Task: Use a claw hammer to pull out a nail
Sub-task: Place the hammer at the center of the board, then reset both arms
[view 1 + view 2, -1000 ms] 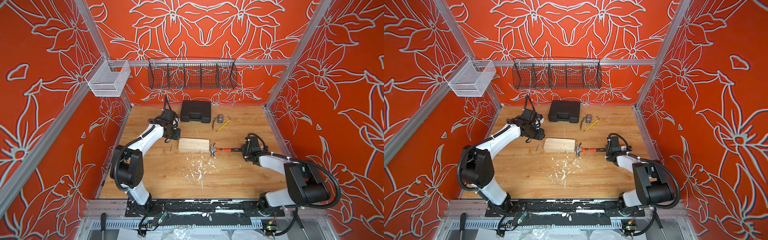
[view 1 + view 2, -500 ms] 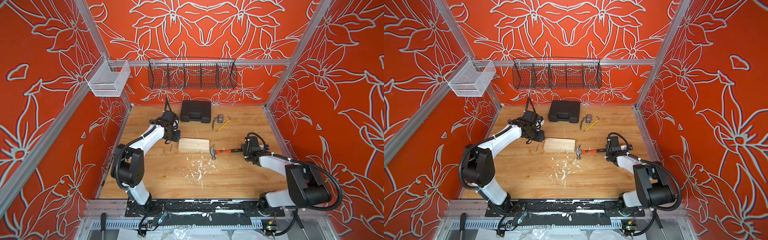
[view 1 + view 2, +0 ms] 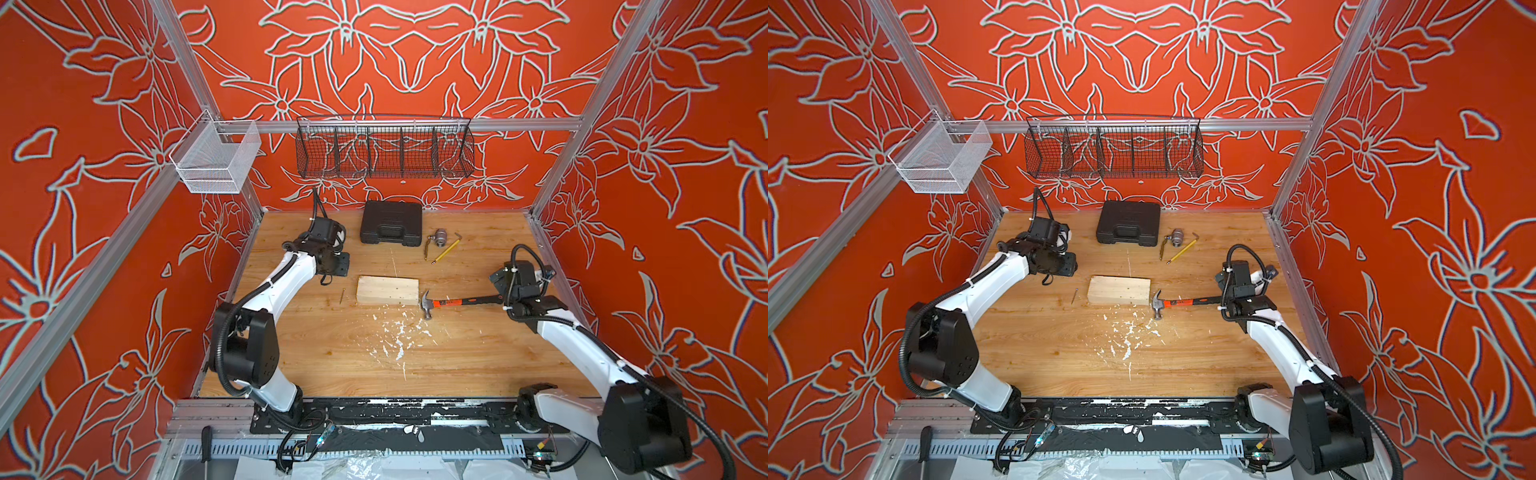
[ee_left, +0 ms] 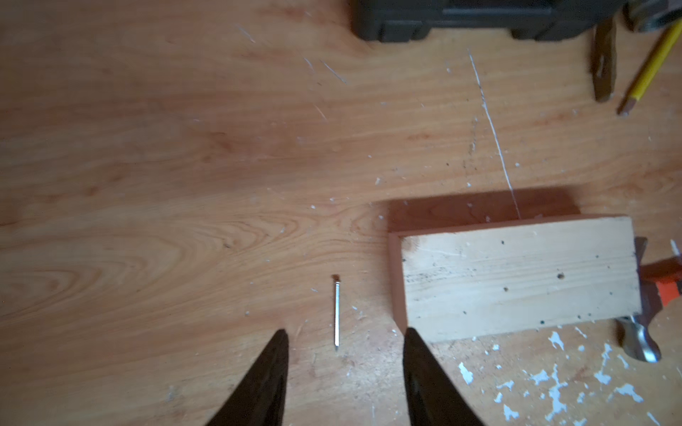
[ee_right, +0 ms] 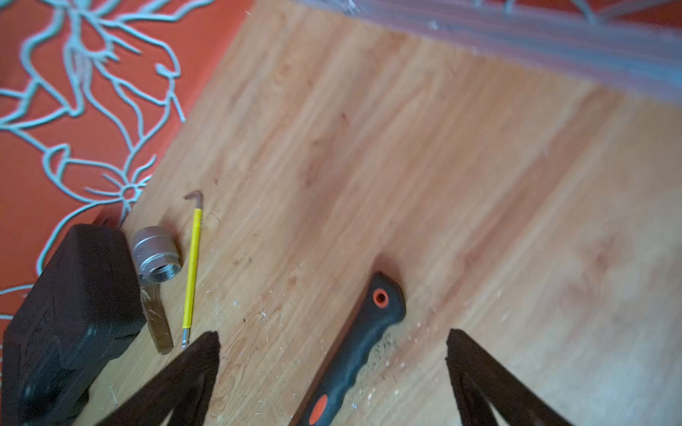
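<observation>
- Right gripper [image 5: 332, 333]: jaws wide, gripping nothing. In the right wrist view I see the black rubber grip of the claw hammer [image 5: 354, 350] lying between the two fingers with a gap on each side.
- Left gripper [image 4: 345, 331]: jaws part open and empty. The left wrist view has it above the table [image 4: 147, 166], with the thin silvery metal nail [image 4: 336, 319] framed between the fingertips.
- Only the wrist views give me the jaw gaps. In both top views the arm bodies hide the fingers.
- Only the left wrist view resolves the nail: straight shank, small flat head, lying flat on the boards. It is a bare sliver in both top views [image 3: 342, 295] [image 3: 1074, 295].
- Nail location: on the table, out of the wood, just off the end of the pale rectangular wooden block [image 3: 387, 290] on the left arm's side, not touching it.
- The left wrist view also shows small dark holes in the block's top face [image 4: 516, 276]. I can't make them out from above.
- Only the top views give me the whole hammer [image 3: 461, 300]: silver head with forked claw, orange shaft, black grip, flat on the table. The head is just beside the block's other end; I can't tell if they touch. The handle runs toward the right arm.
- The left wrist view catches much of the steel head [image 4: 640, 339] and the start of the orange shaft past the block.
- Further out: white flecks [image 3: 399, 336] in front of the block. At the back are a black moulded plastic case [image 3: 390, 222], a grey threaded metal fitting [image 5: 157, 254] and a yellow pencil [image 5: 193, 273].
</observation>
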